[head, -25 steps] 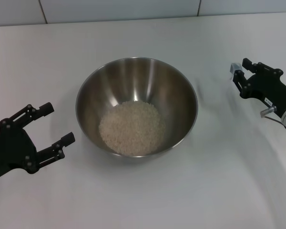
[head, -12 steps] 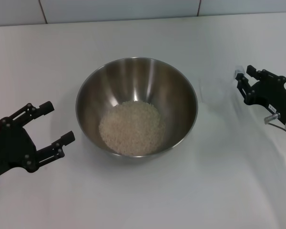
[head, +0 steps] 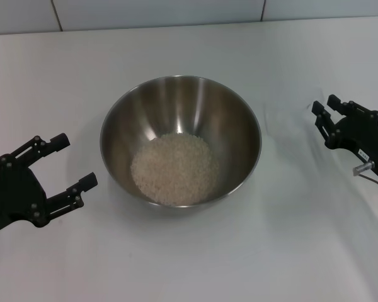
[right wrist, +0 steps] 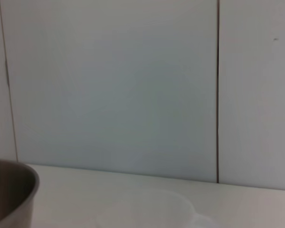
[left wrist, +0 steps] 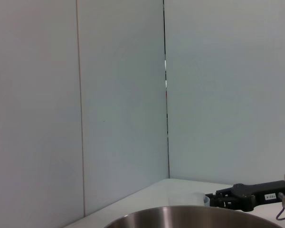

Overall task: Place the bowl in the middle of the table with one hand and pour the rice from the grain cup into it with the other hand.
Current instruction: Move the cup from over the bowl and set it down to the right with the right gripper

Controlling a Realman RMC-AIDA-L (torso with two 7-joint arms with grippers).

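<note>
The steel bowl (head: 181, 100) stands in the middle of the white table (head: 189, 264), with a pale heap of rice (head: 174, 168) in its bottom. Its rim also shows in the left wrist view (left wrist: 190, 217) and the right wrist view (right wrist: 12, 194). The clear grain cup (head: 285, 119) is a faint outline on the table to the right of the bowl, and it shows in the right wrist view (right wrist: 152, 209). My right gripper (head: 326, 107) is open and empty, just right of the cup and apart from it. My left gripper (head: 77, 160) is open and empty, left of the bowl.
A pale panelled wall (head: 176, 12) with vertical seams runs along the table's far edge. My right gripper also shows in the left wrist view (left wrist: 213, 198), beyond the bowl and next to the cup (left wrist: 192, 198).
My right gripper has drawn back to the right and toward me, away from the cup; the whitish piece at its fingertips is gone. My left gripper has barely moved.
</note>
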